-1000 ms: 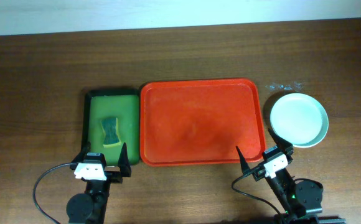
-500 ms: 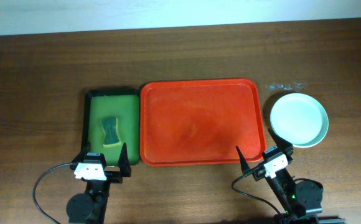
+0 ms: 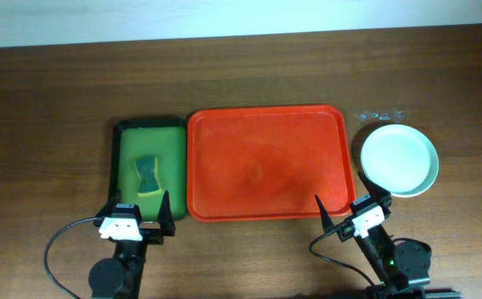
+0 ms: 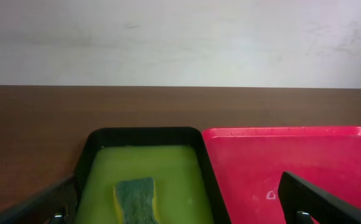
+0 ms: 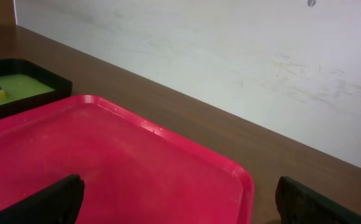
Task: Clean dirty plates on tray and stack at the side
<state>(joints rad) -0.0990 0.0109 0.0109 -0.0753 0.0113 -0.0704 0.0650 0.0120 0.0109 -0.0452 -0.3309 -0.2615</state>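
The red tray (image 3: pixel 266 163) lies mid-table with nothing on it; it also shows in the left wrist view (image 4: pixel 292 162) and the right wrist view (image 5: pixel 106 162). A stack of plates (image 3: pixel 399 160) with a pale mint-blue one on top sits on the table right of the tray; how many lie under it I cannot tell. My left gripper (image 3: pixel 136 221) is open and empty at the near edge, in front of the green tray. My right gripper (image 3: pixel 353 212) is open and empty at the tray's near right corner, just in front of the plates.
A dark green tray (image 3: pixel 148 166) with a yellow-green sponge (image 3: pixel 146 174) stands left of the red tray, touching it; the sponge also shows in the left wrist view (image 4: pixel 135 199). Small water drops (image 3: pixel 380 115) lie behind the plates. A white wall runs along the far side.
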